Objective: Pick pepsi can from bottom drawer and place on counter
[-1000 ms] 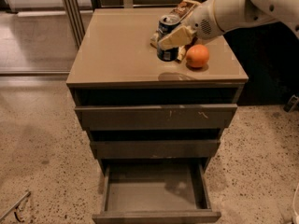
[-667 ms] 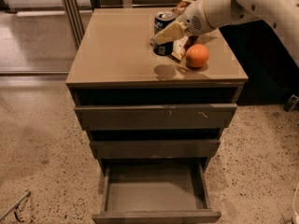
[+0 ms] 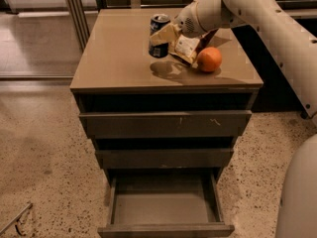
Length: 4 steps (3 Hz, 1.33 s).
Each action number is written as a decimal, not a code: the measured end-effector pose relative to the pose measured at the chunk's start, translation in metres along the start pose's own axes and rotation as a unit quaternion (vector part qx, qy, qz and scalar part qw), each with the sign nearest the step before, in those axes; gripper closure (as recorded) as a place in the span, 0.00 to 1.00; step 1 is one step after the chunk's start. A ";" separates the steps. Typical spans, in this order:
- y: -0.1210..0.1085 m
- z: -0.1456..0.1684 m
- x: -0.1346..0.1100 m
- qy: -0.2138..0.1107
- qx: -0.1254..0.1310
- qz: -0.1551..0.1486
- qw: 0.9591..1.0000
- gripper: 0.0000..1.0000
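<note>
The pepsi can (image 3: 159, 35), dark blue with a silver top, is held upright just above the counter (image 3: 119, 53). My gripper (image 3: 166, 37) is shut on the can from its right side, over the counter's back middle. The white arm reaches in from the upper right. The bottom drawer (image 3: 163, 202) stands pulled open below, its grey inside showing nothing in it.
An orange (image 3: 209, 59) sits on the counter to the right of the can, next to a crumpled snack bag (image 3: 187, 47). The two upper drawers (image 3: 166, 124) are shut. Speckled stone floor (image 3: 39, 162) surrounds the cabinet. A metal frame post (image 3: 75, 9) stands at the back left.
The gripper with the can has moved left and slightly back over the counter, away from the orange.
</note>
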<state>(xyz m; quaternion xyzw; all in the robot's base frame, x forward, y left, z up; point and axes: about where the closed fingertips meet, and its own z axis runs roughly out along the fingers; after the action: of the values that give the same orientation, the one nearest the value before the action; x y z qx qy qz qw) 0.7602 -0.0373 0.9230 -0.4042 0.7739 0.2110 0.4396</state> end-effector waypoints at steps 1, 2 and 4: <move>0.006 0.019 -0.002 -0.005 -0.019 0.008 1.000 1.00; 0.012 0.033 0.000 0.006 -0.038 0.019 0.999 1.00; 0.021 0.039 0.018 0.053 -0.062 0.039 0.996 1.00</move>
<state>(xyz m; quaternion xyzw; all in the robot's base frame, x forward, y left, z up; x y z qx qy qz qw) 0.7580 -0.0061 0.8866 -0.4111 0.7966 0.2538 0.3633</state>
